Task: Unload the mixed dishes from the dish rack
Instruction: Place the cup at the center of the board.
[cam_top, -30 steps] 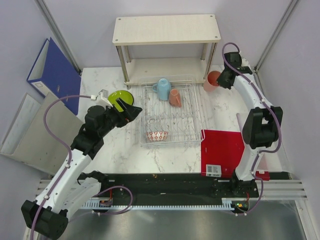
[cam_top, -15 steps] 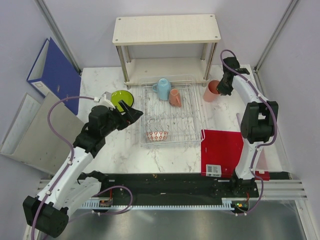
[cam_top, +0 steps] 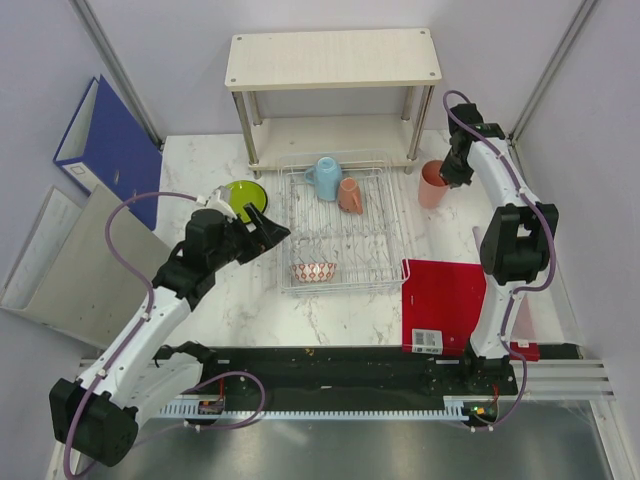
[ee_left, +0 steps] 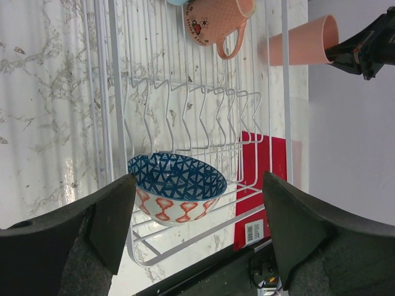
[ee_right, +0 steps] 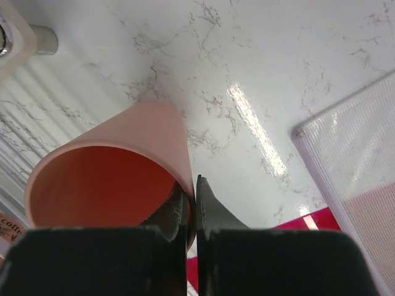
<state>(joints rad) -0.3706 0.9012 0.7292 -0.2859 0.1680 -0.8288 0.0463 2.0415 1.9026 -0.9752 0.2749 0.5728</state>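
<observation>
The silver wire dish rack (cam_top: 345, 240) holds a light blue cup (cam_top: 327, 177), a small terracotta mug (cam_top: 350, 195) and a red-white and blue patterned bowl (cam_top: 314, 271). My left gripper (cam_top: 268, 228) is open and empty at the rack's left side. In its wrist view the gripper (ee_left: 197, 237) frames the bowl (ee_left: 177, 188) without touching it, and the mug (ee_left: 213, 18) is beyond. A lime-green plate (cam_top: 240, 196) lies on the table behind it. My right gripper (cam_top: 451, 174) is shut on the rim of the tall pink cup (cam_top: 434, 184), one finger inside (ee_right: 192, 213). The dark red-black plate is out of view.
A beige two-tier wooden shelf (cam_top: 333, 60) stands behind the rack. A flat red rectangle with a barcode label (cam_top: 445, 300) lies right of the rack. A blue binder (cam_top: 110, 145) and grey sheets lie at the left. A clear plastic sheet (ee_right: 358, 154) shows near the cup.
My right gripper has carried the pink cup rightward and nearer, turning it more upright. My left gripper has moved down a little.
</observation>
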